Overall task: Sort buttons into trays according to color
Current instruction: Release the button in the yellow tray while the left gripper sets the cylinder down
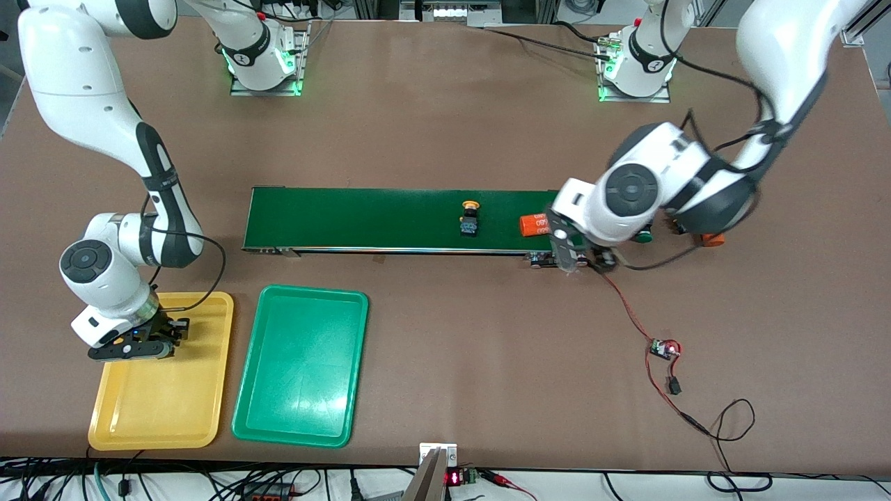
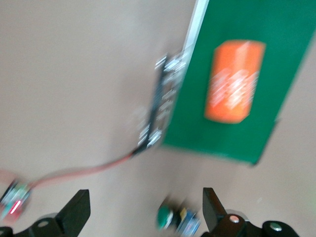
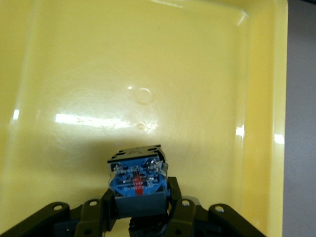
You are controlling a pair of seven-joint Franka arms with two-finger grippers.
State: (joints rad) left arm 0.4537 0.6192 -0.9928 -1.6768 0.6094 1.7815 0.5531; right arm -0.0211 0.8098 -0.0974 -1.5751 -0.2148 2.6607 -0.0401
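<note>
Dropping from height, the button (image 3: pixel 137 180) clamped in the right gripper (image 3: pixel 138 217) could bounce out of the yellow tray (image 3: pixel 148 74); left gripper (image 2: pixel 143 210), jaws apart, hovers at the belt's (image 1: pixel 362 219) three-o'clock end.

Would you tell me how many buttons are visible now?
3: a yellow button on the belt, a green button on the table under the left gripper, and a third button in the right gripper over the yellow tray. The left arm may hide more.
</note>
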